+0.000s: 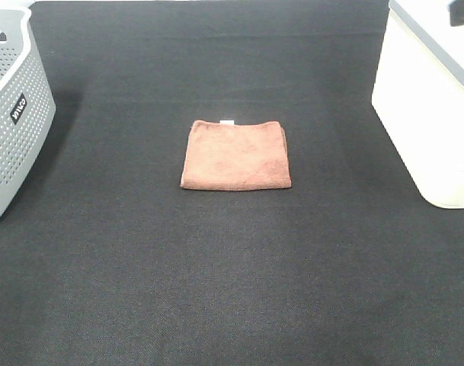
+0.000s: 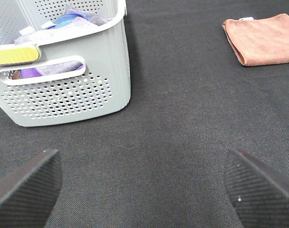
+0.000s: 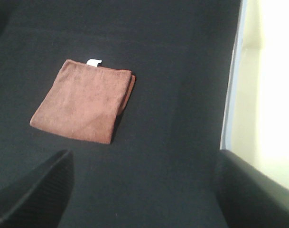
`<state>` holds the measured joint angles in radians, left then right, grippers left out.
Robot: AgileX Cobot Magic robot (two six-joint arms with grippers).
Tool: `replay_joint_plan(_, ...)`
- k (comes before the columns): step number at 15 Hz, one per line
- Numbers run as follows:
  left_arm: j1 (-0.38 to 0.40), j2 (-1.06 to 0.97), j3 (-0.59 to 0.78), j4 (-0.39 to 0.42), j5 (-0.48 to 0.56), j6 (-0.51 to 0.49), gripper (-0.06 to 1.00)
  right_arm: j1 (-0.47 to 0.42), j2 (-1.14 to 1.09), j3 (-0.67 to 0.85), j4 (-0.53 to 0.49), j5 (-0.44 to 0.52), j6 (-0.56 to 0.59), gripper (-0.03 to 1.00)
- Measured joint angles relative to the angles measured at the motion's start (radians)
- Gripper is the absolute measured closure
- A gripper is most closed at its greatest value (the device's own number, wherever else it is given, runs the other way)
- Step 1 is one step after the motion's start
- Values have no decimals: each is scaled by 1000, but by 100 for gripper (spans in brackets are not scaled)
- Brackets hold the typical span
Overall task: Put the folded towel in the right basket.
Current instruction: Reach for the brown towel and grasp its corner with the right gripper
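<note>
The folded brown towel (image 1: 235, 155) is laid flat near the middle of the black desk (image 1: 232, 297), well apart from both containers, so it can be approached from above without obstruction. Its edges are squared, and a small white tag (image 1: 227, 122) shows at its far edge. The white basket (image 1: 426, 130) is set at the right edge of the desk and is taken to be the target. The grey perforated basket (image 1: 14, 126) is set at the left edge. Blue and purple cloths (image 2: 73, 19) are seen inside it, and it is judged to play no part in this task.

Only the tip of the right gripper is seen in the high view, at the top right corner. The left jaws are held wide apart over bare desk beside the grey basket, and nothing is gripped between them. The right jaws are likewise spread wide and empty, with the towel on one side of their view and the white basket's wall close on the other. Because the right arm is placed beside the target, the pick is judged to fall to it.

The task is judged not yet begun, since the towel is untouched. A descent over the towel is called for next, with all layers pinched together. If only the top layer were caught, the fold could be lost during the lift over the basket's tall wall.
</note>
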<state>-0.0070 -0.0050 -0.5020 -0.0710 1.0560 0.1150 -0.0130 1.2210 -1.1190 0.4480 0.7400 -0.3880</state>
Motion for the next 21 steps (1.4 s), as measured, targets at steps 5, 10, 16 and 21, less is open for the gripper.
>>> replay_joint_plan(5, 0, 0, 0, 0, 0, 0, 6, 96, 203, -139, 25, -26, -47, 21)
replay_joint_plan(10, 0, 0, 0, 0, 0, 0, 6, 270, 363, -236, -44, -89, 0, 21)
replay_joint_plan(16, 0, 0, 0, 0, 0, 0, 6, 279, 693, -472, -36, 106, 83, 21)
replay_joint_plan(21, 0, 0, 0, 0, 0, 0, 6, 278, 887, -656, -121, 283, 222, 21)
